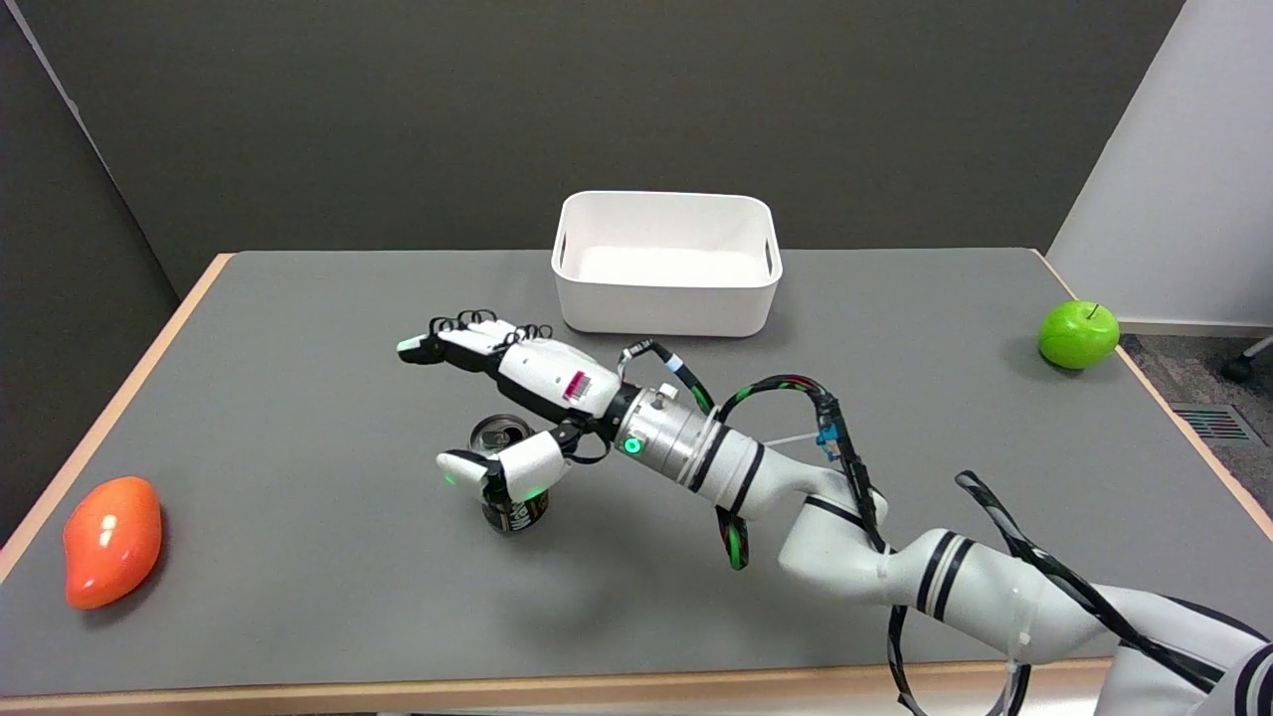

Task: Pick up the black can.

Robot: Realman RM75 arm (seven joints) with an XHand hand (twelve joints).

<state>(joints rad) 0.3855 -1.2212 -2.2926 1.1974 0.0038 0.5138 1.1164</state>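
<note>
The black can point(500, 435) stands upright on the grey table point(298, 398), left of centre, its silver opened top facing up. My right hand point(527, 383) reaches in from the lower right and hovers over it, palm toward the can. The long fingers point(467, 336) stretch out flat past the can's far side, apart from it. The thumb point(497, 467) lies across the can's near upper side and hides part of its wall; I cannot tell whether it touches. The fingers are not closed around the can.
A white rectangular bin point(661, 298) sits at the back centre, just beyond the hand. A green apple point(1078, 335) lies near the right edge. An orange-red mango-shaped fruit point(111, 540) lies at the front left corner. The table has a wooden rim.
</note>
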